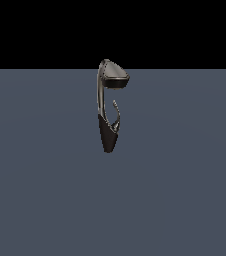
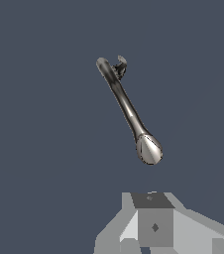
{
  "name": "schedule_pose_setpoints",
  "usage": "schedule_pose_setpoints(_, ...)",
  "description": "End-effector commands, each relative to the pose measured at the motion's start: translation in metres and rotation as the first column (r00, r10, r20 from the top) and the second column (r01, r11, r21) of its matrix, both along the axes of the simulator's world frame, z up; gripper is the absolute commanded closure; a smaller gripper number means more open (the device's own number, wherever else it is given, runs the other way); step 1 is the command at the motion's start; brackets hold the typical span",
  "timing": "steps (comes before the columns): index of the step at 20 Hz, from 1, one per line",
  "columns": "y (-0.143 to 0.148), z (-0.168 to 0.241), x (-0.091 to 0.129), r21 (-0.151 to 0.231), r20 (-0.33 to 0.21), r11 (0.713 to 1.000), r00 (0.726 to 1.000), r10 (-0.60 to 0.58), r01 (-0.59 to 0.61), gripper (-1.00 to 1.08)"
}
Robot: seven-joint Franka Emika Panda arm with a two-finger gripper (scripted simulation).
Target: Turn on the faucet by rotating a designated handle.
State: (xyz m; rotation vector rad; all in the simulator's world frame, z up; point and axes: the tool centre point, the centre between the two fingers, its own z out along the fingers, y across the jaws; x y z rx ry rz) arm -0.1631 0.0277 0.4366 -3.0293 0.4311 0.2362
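Note:
The faucet (image 1: 104, 102) stands upright on the grey floor, with a tapered dark base, a thin neck and a wide hooded head (image 1: 115, 76). Its handle (image 1: 117, 114) is a thin curved silvery lever rising from the lower body, on the exterior view's right. The wrist view looks down on the faucet (image 2: 126, 106), with the head (image 2: 148, 149) nearest the camera and the handle (image 2: 120, 64) a small piece by the far end. Only grey parts of my gripper (image 2: 153, 221) show at the picture's edge, well apart from the faucet. The arm does not show in the exterior view.
A flat blue-grey floor (image 1: 45, 190) surrounds the faucet. Beyond its far edge there is only black background.

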Motion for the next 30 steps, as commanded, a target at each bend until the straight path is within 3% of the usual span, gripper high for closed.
schedule_pose_setpoints(1,0.002,-0.012,0.016,0.024,-0.030,0.998,0.998,-0.061,0.061,1.08)
schedule_pose_setpoints(8,0.003,-0.049,0.059,0.083,-0.121,0.968,0.967,-0.225,0.235,1.08)
schedule_pose_setpoints(15,0.000,-0.092,0.101,0.127,-0.224,0.902,0.897,-0.380,0.414,1.08)
schedule_pose_setpoints(22,-0.008,-0.141,0.141,0.151,-0.336,0.794,0.786,-0.518,0.588,1.08)
schedule_pose_setpoints(30,-0.021,-0.201,0.178,0.151,-0.464,0.631,0.618,-0.634,0.761,1.08)
